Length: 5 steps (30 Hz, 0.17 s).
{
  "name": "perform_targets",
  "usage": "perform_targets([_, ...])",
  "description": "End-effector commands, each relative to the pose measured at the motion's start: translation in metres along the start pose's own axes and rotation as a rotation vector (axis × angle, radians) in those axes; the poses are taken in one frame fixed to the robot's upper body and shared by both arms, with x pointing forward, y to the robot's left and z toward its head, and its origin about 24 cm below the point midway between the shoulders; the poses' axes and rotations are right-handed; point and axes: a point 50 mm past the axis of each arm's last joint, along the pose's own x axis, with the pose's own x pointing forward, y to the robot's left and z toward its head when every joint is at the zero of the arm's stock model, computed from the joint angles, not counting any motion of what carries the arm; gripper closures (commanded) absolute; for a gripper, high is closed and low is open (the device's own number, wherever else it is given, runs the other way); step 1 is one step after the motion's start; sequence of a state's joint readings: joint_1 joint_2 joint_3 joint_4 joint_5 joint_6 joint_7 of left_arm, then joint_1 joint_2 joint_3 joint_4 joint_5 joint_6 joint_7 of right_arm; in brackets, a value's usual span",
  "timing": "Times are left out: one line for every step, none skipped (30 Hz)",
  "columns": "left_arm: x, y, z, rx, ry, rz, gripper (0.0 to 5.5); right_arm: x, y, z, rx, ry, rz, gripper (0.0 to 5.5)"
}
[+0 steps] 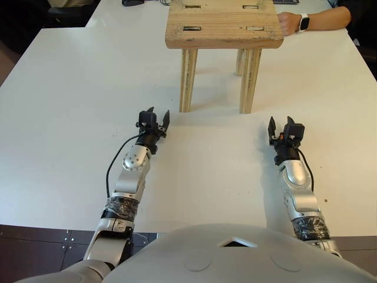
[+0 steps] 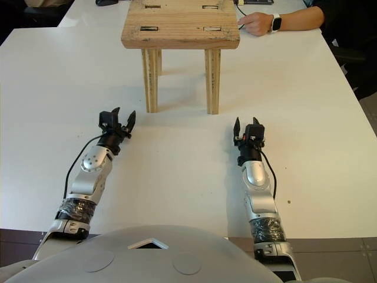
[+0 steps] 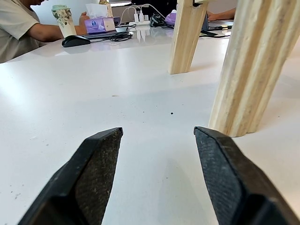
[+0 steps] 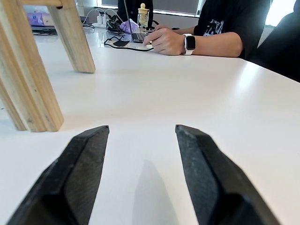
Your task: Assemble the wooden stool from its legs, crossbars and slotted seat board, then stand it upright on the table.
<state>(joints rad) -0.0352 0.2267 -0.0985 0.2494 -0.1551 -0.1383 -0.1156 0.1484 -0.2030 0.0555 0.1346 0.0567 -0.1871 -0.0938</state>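
Bright, even light on white table (image 1: 70,88), no harsh hotspots in head views. Stool (image 1: 222,26) drops only a soft, pale shadow under its seat, ahead of left gripper (image 1: 158,112) & right gripper (image 1: 281,120), so light comes from above. Wrist views: mild sheen on tabletop far beyond left gripper; stronger backlight & glare far beyond right gripper.

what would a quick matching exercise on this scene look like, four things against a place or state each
Things:
1 stool
2 left gripper
3 right gripper
4 table

Places or states:
a white, bearing the stool
b open, near the stool's front right leg
c upright on its legs
d open, near the stool's front left leg

Pairs: 1-c; 2-d; 3-b; 4-a
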Motion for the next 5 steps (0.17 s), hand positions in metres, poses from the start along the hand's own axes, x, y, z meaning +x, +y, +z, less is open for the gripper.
perform_targets([0.0076, -0.0035, -0.0007, 0.015, -0.010, 0.003, 2.66, 0.0027, 0.0041, -0.0079, -0.072, -0.007, 0.015, 2.89])
perform_targets([0.0080, -0.0053, -0.0011, 0.019, -0.013, -0.002, 2.66, 0.0032, 0.0046, -0.0093, -0.081, -0.009, 0.013, 2.89])
perform_targets([0.0080, -0.0067, -0.0019, 0.022, -0.014, -0.005, 2.66, 0.0035, 0.0051, -0.0108, -0.092, -0.011, 0.011, 2.89])
perform_targets([0.0080, -0.0077, -0.0029, 0.023, -0.014, -0.005, 2.66, 0.0042, 0.0056, -0.0121, -0.099, -0.012, 0.011, 2.89])
perform_targets([0.0080, -0.0081, -0.0038, 0.023, -0.014, -0.003, 2.66, 0.0046, 0.0060, -0.0133, -0.101, -0.011, 0.008, 2.89])
